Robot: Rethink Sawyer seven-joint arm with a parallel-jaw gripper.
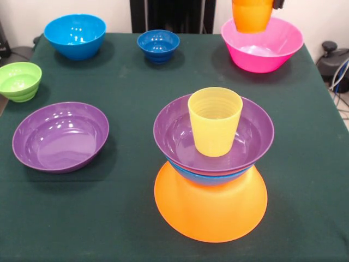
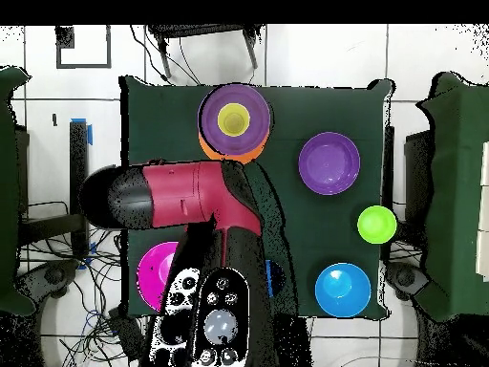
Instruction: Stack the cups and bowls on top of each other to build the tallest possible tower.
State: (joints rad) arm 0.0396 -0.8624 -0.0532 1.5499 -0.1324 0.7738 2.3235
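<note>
The tower stands at the front of the table. Its base is an upside-down yellow-orange bowl. On that sit a bright blue bowl and a purple bowl, with the yellow cup upright inside. From above, the tower shows as purple with a yellow centre. An orange cup hangs upright above the pink bowl, and my gripper is shut on it at the top edge. Only a dark finger shows. In the overhead view the arm hides the gripper.
Loose bowls lie around: a purple one at the front view's left, a green one, a bright blue one and a small dark blue one. The arm covers part of the pink bowl.
</note>
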